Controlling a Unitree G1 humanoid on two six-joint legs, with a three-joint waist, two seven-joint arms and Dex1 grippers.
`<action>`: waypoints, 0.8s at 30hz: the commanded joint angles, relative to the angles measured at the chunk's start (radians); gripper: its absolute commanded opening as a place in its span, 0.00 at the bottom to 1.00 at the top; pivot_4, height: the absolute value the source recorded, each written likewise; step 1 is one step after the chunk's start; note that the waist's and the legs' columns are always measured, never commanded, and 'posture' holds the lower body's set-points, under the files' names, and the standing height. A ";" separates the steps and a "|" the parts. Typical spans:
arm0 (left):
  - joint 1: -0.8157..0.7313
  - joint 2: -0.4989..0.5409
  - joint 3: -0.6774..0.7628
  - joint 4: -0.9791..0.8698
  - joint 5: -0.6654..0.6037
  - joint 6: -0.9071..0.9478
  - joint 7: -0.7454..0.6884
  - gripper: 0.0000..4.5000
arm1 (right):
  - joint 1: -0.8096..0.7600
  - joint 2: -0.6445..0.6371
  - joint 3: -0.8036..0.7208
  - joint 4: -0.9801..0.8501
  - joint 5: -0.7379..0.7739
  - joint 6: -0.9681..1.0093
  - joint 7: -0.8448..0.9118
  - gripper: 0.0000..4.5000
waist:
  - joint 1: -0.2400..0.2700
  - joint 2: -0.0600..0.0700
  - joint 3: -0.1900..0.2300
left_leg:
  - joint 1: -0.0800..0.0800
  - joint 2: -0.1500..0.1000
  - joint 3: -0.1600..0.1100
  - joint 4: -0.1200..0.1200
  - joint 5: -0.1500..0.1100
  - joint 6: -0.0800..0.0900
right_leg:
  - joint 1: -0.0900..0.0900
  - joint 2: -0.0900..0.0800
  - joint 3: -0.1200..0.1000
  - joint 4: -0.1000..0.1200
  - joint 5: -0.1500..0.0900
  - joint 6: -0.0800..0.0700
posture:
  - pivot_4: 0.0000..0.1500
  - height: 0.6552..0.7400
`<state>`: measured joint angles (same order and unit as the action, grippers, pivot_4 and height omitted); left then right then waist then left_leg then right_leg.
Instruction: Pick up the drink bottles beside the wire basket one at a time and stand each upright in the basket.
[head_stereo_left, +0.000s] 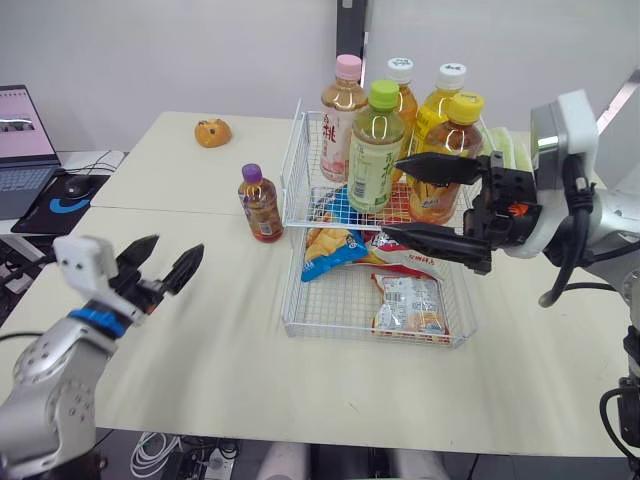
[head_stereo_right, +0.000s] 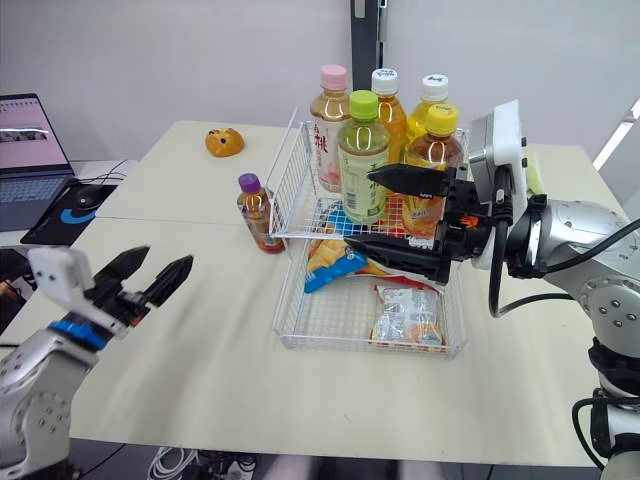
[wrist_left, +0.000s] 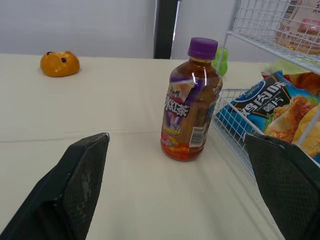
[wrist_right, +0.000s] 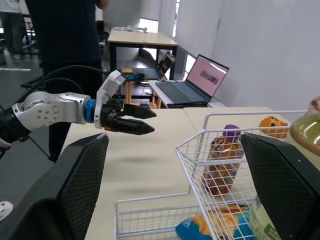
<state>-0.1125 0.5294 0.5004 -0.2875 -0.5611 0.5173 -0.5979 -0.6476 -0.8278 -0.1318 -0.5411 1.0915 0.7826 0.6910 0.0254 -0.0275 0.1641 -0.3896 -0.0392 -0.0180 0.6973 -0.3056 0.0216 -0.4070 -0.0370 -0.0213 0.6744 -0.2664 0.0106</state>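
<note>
I see one small purple-capped bottle (head_stereo_left: 260, 203) standing on the bench (head_stereo_left: 230, 340), just beside the left wall of the wire basket (head_stereo_left: 296, 165). Five more bottles stand up in the basket, with a green-capped bottle (head_stereo_left: 377, 150) in front. My left gripper (head_stereo_left: 180, 243) hangs over the bench with its fingers spread. My right gripper (head_stereo_left: 392, 198) is spread wide too, in front of the basket's bottles, and it holds nothing.

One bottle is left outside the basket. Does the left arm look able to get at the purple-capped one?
Probably yes. The left gripper is open and faces the purple-capped bottle with nothing between them. The wire basket stands close beside the bottle, leaving one finger little room.
</note>
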 joint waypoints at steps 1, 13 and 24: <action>-0.146 0.039 -0.087 0.105 0.063 -0.046 0.010 0.99 | 0.027 -0.031 -0.080 -0.059 0.028 0.007 -0.031 1.00 | 0.000 0.000 0.000 | 0.000 0.000 0.000 0.000 0.000 0.000 | 0.000 0.000 0.000 0.000 0.000 0.000 | 1.00 1.00; -0.574 -0.010 -0.321 0.549 0.238 -0.229 -0.011 0.99 | 0.107 -0.077 -0.175 -0.129 0.093 0.016 -0.135 1.00 | -0.004 0.000 0.000 | -0.003 0.000 0.001 0.000 0.000 0.000 | -0.003 0.000 0.000 -0.001 0.000 0.000 | 1.00 1.00; -0.654 -0.048 -0.341 0.722 0.299 -0.359 -0.004 0.86 | 0.106 -0.075 -0.160 -0.098 0.028 0.001 -0.120 1.00 | -0.003 0.000 0.000 | -0.006 0.000 0.001 0.001 0.000 0.000 | -0.005 0.000 0.000 -0.001 0.000 0.001 | 1.00 1.00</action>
<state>-0.7405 0.4769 0.1570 0.4452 -0.2701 0.1981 -0.6012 -0.5305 -0.8976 -0.2812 -0.6237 1.1199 0.8060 0.5695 0.0221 -0.0278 0.1643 -0.3956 -0.0395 -0.0173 0.6980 -0.3052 0.0213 -0.4122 -0.0370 -0.0210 0.6735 -0.2663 0.0112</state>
